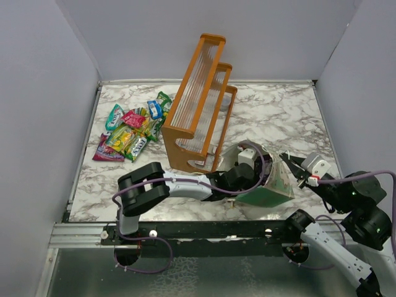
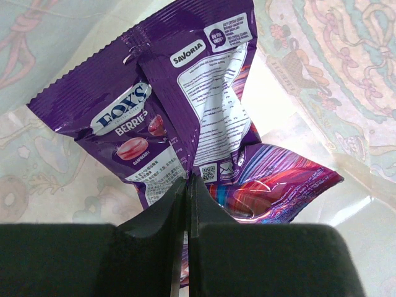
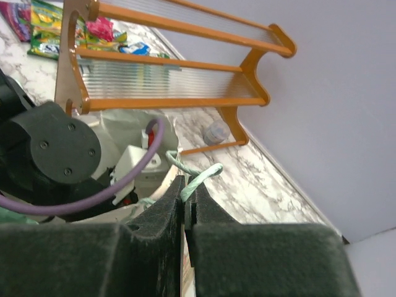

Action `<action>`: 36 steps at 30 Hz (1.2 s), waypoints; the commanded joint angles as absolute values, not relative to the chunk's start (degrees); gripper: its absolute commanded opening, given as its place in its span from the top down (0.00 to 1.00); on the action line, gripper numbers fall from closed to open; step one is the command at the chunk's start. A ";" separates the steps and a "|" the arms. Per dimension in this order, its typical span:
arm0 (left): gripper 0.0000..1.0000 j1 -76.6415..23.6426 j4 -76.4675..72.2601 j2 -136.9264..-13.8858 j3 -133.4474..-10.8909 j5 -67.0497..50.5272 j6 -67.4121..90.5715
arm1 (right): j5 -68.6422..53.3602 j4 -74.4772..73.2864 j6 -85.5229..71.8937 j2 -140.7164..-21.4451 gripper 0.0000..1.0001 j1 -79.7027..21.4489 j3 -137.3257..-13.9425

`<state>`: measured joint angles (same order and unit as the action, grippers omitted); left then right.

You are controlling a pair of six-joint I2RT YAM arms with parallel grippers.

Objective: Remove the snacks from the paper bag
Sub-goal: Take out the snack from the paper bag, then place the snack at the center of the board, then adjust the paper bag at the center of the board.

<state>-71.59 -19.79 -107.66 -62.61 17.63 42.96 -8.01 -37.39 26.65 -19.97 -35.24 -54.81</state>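
On the tabletop [image 1: 278, 114] the orange rack [image 1: 199, 105] stands central, the paper bag [image 1: 276, 189] tipped beside it near the front edge, loose snacks [image 1: 130, 133] heaped by the left edge, the right gripper [image 3: 187, 185] pinching the bag's cord handle, the left gripper [image 2: 187, 184] inside it clamped on a purple packet [image 2: 124, 105].

1. A white marble-patterned surface [image 1: 278, 117] with grey veins fills the middle of the top view.
2. Plain pale grey walls close it in: the left wall [image 1: 37, 124] at 9 o'clock, the back wall [image 1: 204, 25] at 12 o'clock and the right wall [image 1: 365, 93] at 3 o'clock.
3. An orange wooden rack [image 1: 198, 105] with three stepped tiers of pale, see-through slats stands upright on the surface, just toward 12 o'clock of centre.
4. A ribbed metal rail [image 1: 74, 234] lies along the near edge at 7 o'clock.
5. At 6 o'clock, below the rail, lies a grey textured sheet [image 1: 204, 278].
6. The light is soft and even, with only faint shadows.
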 commanded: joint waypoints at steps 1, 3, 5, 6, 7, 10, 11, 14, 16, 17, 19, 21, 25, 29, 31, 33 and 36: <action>0.94 -71.80 -19.88 -101.05 -62.81 20.10 39.16 | -2.15 -40.86 26.04 -18.88 0.98 -35.42 -55.48; 0.94 -71.81 -18.56 -98.43 -62.86 21.09 37.96 | -0.76 -41.12 26.08 -18.46 0.98 -35.42 -55.10; 0.95 -71.81 -18.11 -95.30 -62.20 21.84 37.20 | 0.20 -41.52 26.23 -18.16 0.98 -35.42 -54.79; 0.96 -71.81 -18.01 -93.95 -61.86 22.07 36.61 | 0.52 -41.81 26.49 -18.01 0.98 -35.42 -54.62; 0.96 -71.81 -17.57 -92.59 -61.65 22.25 36.31 | 0.97 -42.03 26.58 -17.90 0.98 -35.42 -54.46; 0.96 -71.81 -16.33 -89.18 -60.93 22.38 35.26 | 2.68 -42.35 26.55 -17.25 0.98 -35.42 -53.98; 0.96 -71.81 -15.97 -88.12 -60.46 22.22 35.17 | 3.05 -42.30 26.54 -16.92 0.98 -35.42 -53.86; 0.96 -71.78 -15.29 -84.53 -58.98 21.79 34.24 | 4.03 -42.41 26.82 -16.08 0.98 -35.42 -53.67; 0.96 -71.83 -14.37 -81.96 -58.44 21.62 33.30 | 4.59 -42.80 26.87 -15.86 0.98 -35.42 -53.61; 0.96 -71.81 -13.70 -80.71 -58.50 21.62 32.79 | 4.74 -43.04 26.89 -15.75 0.98 -35.40 -53.58; 0.96 -71.78 -12.64 -77.57 -58.80 21.47 31.51 | 5.12 -43.50 26.87 -15.55 0.98 -35.42 -53.37; 0.96 -71.80 -11.44 -75.02 -59.32 21.60 29.89 | 5.86 -43.64 26.74 -15.39 0.98 -35.42 -52.88; 0.98 -71.73 -7.94 -70.49 -61.14 22.49 26.58 | 7.01 -42.74 25.93 -14.93 0.98 -35.42 -51.81; 0.98 -71.65 -6.36 -66.72 -61.74 20.79 23.70 | 6.92 -40.42 24.70 -15.66 0.98 -35.42 -51.59; 0.99 -71.46 -5.44 -66.52 -61.56 20.95 24.51 | 2.52 -38.82 24.36 -16.49 0.98 -35.42 -52.75; 0.99 -71.37 -4.56 -67.81 -61.40 20.74 25.88 | -3.68 -35.69 23.53 -16.82 0.98 -35.42 -53.37; 1.00 -71.37 -4.34 -71.44 -61.58 17.55 28.47 | -12.52 -29.95 21.63 -18.33 0.98 -35.40 -53.83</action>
